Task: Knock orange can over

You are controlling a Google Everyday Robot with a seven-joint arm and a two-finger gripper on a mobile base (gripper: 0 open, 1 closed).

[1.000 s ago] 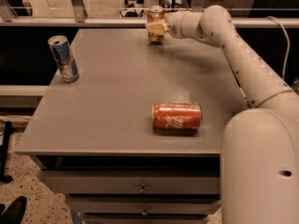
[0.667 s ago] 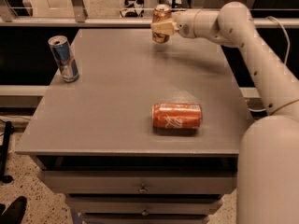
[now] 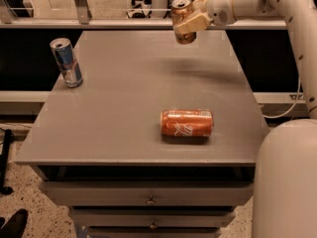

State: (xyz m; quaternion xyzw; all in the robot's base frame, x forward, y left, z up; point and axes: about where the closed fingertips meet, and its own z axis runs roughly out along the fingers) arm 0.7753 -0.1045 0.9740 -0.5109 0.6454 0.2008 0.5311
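Observation:
The orange can (image 3: 181,10) is dull copper-tan with a silver top. It is at the far edge of the grey table (image 3: 124,93), slightly tilted, and hangs well above the surface. My gripper (image 3: 186,23) reaches in from the upper right and is shut on the orange can. One cream finger (image 3: 192,23) lies across the can's front, and the other finger is hidden behind the can.
A brighter vivid-orange can (image 3: 186,123) with a white logo lies on its side at the table's front right. A slim blue-and-silver can (image 3: 66,62) stands upright at the left edge. Drawers (image 3: 148,200) sit under the tabletop. My white body (image 3: 287,182) fills the lower right.
My gripper has carried the orange can to the right and upward along the table's far edge. The two other cans have not moved.

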